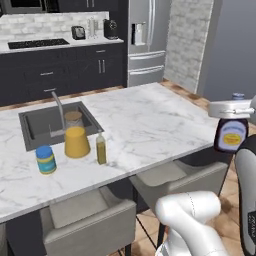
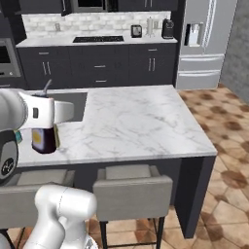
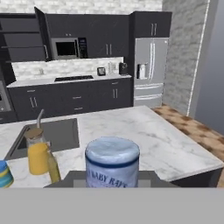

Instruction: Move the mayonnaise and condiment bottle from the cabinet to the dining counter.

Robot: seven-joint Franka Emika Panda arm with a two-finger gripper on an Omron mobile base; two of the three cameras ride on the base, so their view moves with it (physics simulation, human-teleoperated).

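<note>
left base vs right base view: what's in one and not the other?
Left base view: tan-lidded jug with yellow-orange contents and olive-coloured bottle beside the sink. Right base view: wall oven and the dark end panel of the dining counter. Both: gripper shut on the condiment bottle, sink, fridge, stools.

Polished white marble with grey veins forms the dining counter (image 1: 150, 120) beneath and ahead of the gripper (image 1: 231, 111), whose white casing looks like smooth glossy plastic. The condiment bottle (image 1: 231, 135) clamped in it is dark and glossy with a paper-like label. Beyond, the refrigerator (image 1: 145, 40) shows brushed metal; stools (image 2: 132, 187) below look matt grey.
</note>
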